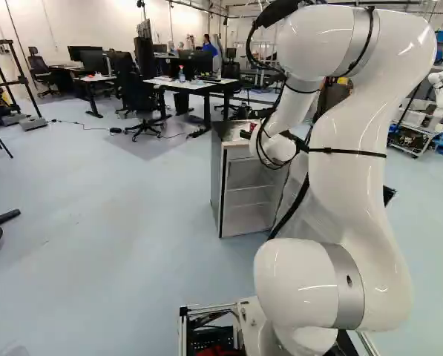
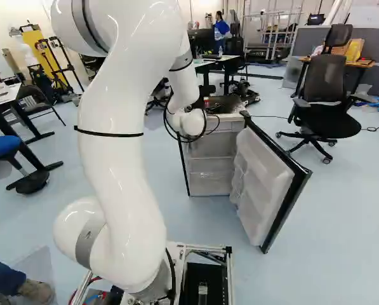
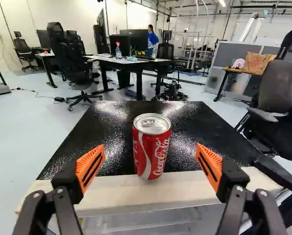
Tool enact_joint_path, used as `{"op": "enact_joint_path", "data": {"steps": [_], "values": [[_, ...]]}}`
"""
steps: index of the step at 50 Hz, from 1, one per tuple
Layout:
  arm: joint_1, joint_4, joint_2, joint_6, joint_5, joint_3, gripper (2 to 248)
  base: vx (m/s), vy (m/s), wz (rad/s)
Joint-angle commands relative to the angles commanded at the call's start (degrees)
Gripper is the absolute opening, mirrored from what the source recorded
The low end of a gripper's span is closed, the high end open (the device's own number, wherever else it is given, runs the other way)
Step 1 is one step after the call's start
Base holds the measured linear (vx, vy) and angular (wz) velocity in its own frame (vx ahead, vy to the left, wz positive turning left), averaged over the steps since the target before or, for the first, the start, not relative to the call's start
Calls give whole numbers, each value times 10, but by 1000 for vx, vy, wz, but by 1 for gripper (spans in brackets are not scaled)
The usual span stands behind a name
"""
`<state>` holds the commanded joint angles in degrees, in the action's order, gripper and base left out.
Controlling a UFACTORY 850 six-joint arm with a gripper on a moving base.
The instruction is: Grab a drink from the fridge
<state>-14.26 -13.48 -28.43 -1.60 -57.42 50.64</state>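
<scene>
As the can [image 3: 153,139] stands upright at the near edge of the fridge [image 3: 104,127], we see it straight ahead, centred on our open claw [image 3: 151,147].

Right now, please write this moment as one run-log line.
gripper open | red can upright on fridge top, ahead, centred, untouched | fridge door open | can not yet grabbed

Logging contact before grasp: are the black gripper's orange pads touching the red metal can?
Apart. The wrist view shows a gap between the can and each orange pad.
</scene>
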Motion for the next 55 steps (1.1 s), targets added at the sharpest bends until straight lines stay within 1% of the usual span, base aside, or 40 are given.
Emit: {"op": "enact_joint_path", "data": {"steps": [8,16,40,55], "values": [[-1,0,5,0,0,-6,247,0,0,0],[-1,0,21,0,0,-27,247,0,0,0],[-9,0,81,0,0,-103,247,0,0,0],[-24,0,130,0,0,-146,247,0,0,0]]}}
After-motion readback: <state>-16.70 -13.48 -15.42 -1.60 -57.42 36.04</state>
